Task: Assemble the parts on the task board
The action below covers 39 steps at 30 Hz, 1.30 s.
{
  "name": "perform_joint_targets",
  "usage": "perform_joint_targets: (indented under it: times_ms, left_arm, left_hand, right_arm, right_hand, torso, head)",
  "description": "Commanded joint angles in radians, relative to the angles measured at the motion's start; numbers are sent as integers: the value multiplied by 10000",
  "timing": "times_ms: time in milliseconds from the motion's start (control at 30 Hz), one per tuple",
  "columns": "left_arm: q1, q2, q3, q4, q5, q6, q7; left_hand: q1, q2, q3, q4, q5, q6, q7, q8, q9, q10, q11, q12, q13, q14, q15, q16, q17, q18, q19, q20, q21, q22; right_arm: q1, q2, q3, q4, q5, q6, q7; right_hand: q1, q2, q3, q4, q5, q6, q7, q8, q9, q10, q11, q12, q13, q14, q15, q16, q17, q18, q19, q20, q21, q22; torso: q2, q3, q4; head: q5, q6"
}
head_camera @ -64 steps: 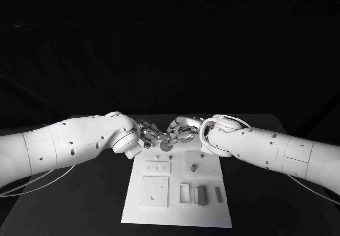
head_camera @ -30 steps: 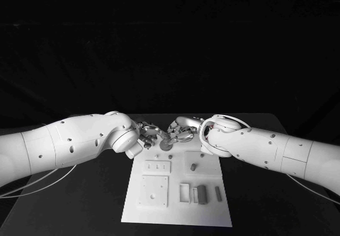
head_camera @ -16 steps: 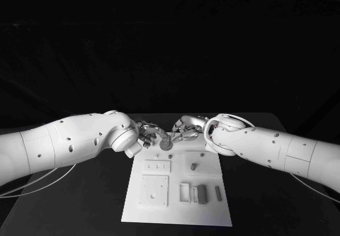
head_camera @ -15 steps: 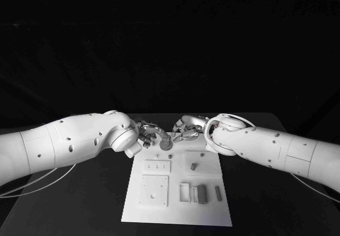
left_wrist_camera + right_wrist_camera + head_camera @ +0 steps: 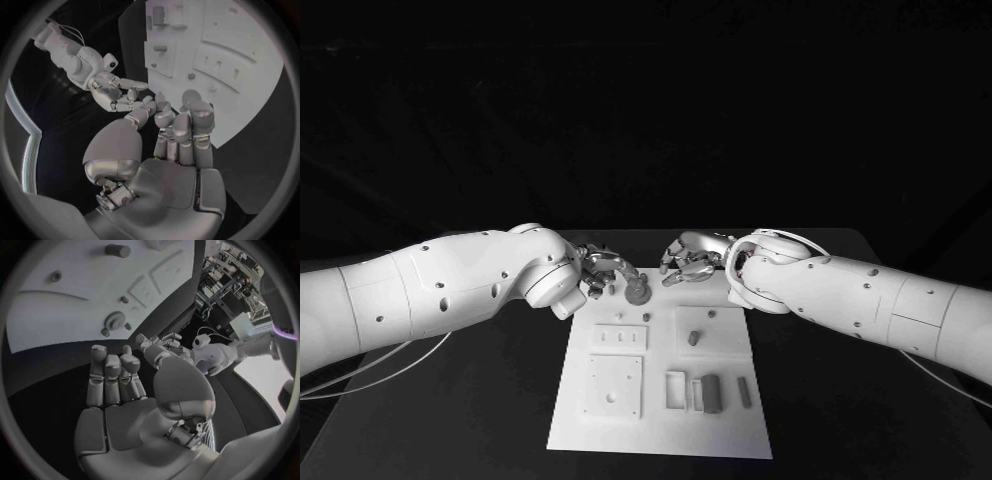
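Observation:
A round grey disc lies just inside the far edge of the white task board, close to the fingertips of my left hand. In the left wrist view the disc sits beyond that hand's fingertips on the board. My right hand is a short way to the disc's right, apart from it, holding nothing. The right wrist view shows its fingers stretched out bare, with the disc beyond them on the board.
Small grey pegs stand in the board's far half, and upright grey blocks stand in slots near its front right. Black table surrounds the board on both sides. Both white forearms angle in over the table's far corners.
Both hands were together at the disc earlier. My right hand has drawn back to the right, leaving the disc on the board.

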Motion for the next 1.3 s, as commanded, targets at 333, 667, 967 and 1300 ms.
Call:
perform_joint_targets:
  times_ms: [333, 667, 967, 1300]
  left_arm:
    - [9, -193, -1, 180, -2411, 113, -1152]
    - [-360, -153, -4, 102, -3162, 156, -1367]
    - [-899, 51, -6, -129, -3119, 113, -1465]
    - [-1101, 92, -8, -11, -3119, 281, -1532]
  left_hand:
    - [-48, -130, 1803, -1452, 802, 455, 175, 367, 1139, 89, -58, -53, -125, 51, -138, 21, -70, 1064, 113, -85, -99, 29]
    - [-62, -185, 1814, -1457, 947, 506, 151, 399, 1174, 160, -81, -93, -216, 70, -153, 24, -100, 1029, 124, -70, -106, 33]
    - [-77, -220, 1818, -1456, 1068, 542, 135, 419, 1196, 220, -97, -122, -295, 93, -166, 29, -125, 1000, 141, -59, -108, 36]
    - [-96, -246, 1811, -1453, 1114, 560, 128, 429, 1208, 246, -105, -137, -340, 102, -172, 34, -137, 986, 150, -54, -109, 37]
  right_arm:
    - [44, -594, 44, -649, 153, -439, 19]
    - [59, -600, 279, -1547, 303, -530, 38]
    - [64, -556, 433, -1743, 393, -604, 90]
    - [66, -501, 492, -1736, 467, -600, 112]
  right_hand:
    - [18, -137, 47, -31, 24, 15, 135, -108, -8, -78, 39, -62, -2, -36, -22, -13, -19, 110, -28, 11, -60, 126]
    - [60, -161, 70, -45, 26, 16, 138, -114, -2, -73, 42, -63, -6, -28, -17, -13, -23, 110, -18, 4, -58, 125]
    - [68, -172, 75, -45, 25, 21, 139, -114, 1, -73, 43, -64, -8, -27, -15, -14, -26, 110, -17, 4, -58, 125]
    - [72, -178, 80, -41, 25, 25, 139, -114, 4, -74, 43, -68, -11, -27, -14, -18, -30, 110, -16, 4, -60, 123]
  torso:
    - [-13, 4, -2]
    - [-7, 25, 21]
    - [5, 21, 14]
    - [6, 22, 24]
  head:
    - [165, -214]
    - [213, -472]
    - [205, -644]
    - [195, -774]
